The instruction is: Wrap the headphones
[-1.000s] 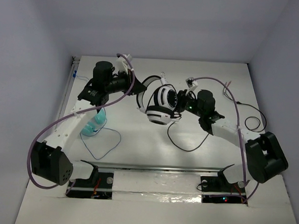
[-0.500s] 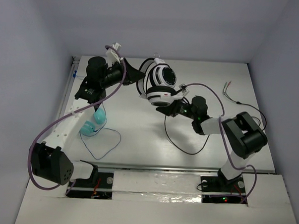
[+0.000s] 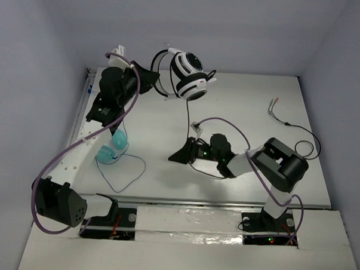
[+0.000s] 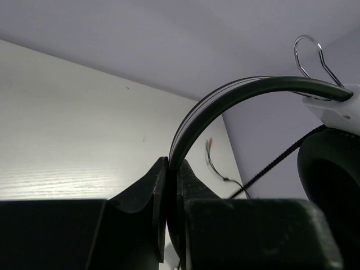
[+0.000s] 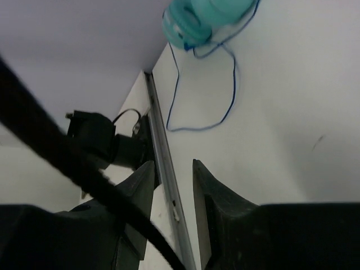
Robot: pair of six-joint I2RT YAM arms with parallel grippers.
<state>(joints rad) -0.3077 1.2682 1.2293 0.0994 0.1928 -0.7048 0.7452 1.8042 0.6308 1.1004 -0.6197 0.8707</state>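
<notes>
Glossy white and black plastic gleams on the headphones (image 3: 187, 74), at 12 o'clock in the overhead view. Up close, the headband (image 4: 225, 100) shows a smooth, satin-black underside edged with pale stripes. A bare bright-metal wire loop (image 4: 311, 53) sits at 1 o'clock, and the cable (image 4: 275, 163) has a rough, braided look. The left gripper (image 4: 170, 169) and right gripper (image 5: 172, 166) have matt black plastic fingers. The table (image 4: 67, 146) is matt white with a faint wood grain. At 8 o'clock overhead, the teal object (image 3: 112, 149) is opaque, glossy plastic. A dull metal rail (image 5: 160, 132) lines the table's edge. The robot cables (image 3: 78, 147) wear smooth purple sheathing.
</notes>
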